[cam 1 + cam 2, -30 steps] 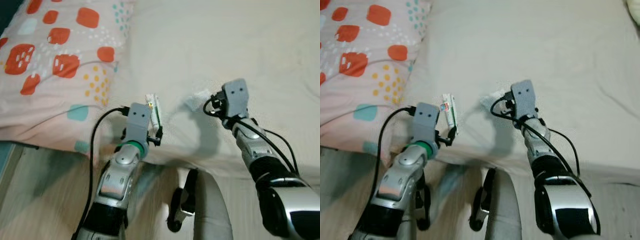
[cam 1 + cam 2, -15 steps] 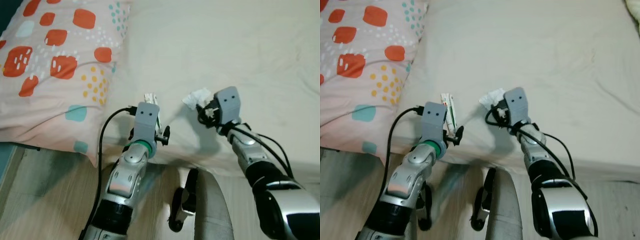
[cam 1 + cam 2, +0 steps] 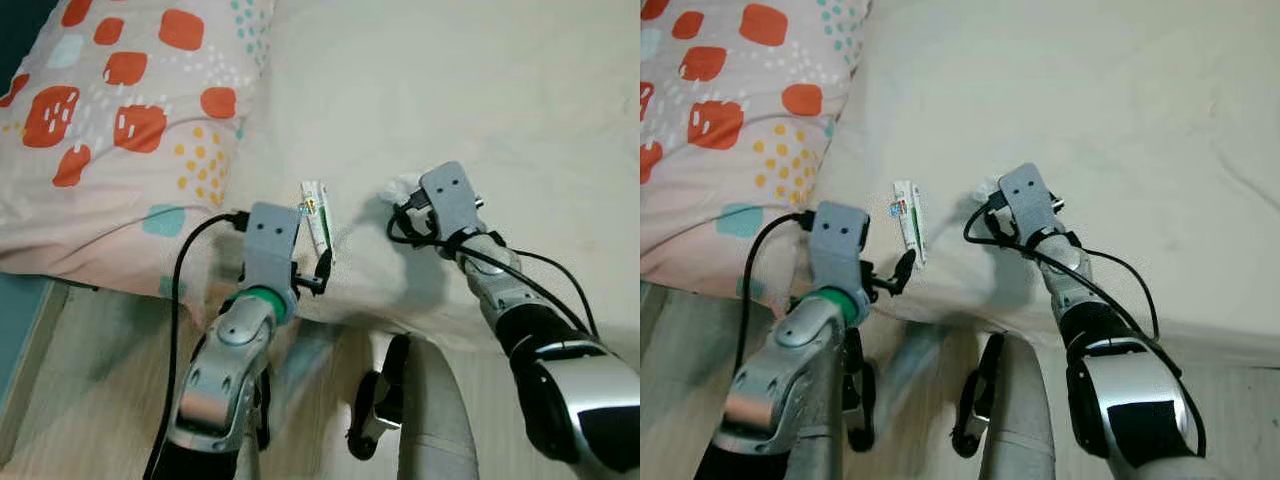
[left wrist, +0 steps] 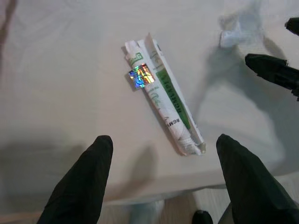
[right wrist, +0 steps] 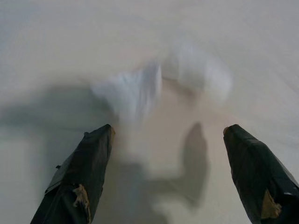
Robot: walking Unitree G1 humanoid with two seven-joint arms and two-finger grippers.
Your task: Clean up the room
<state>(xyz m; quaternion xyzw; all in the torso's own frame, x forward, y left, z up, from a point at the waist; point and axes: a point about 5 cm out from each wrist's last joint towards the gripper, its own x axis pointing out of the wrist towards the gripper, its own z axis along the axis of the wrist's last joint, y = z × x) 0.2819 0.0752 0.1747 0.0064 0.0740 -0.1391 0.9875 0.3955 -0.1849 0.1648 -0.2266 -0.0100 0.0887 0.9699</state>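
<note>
A flattened white wrapper (image 4: 162,93) with green print and a shiny holographic sticker lies lengthwise near the bed's edge, centre of the left eye frame. A crumpled white tissue (image 5: 140,86), blurred, lies just right of it.

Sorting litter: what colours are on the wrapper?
White wrapper with green print and a holographic sticker; clearest in left wrist view.
</note>
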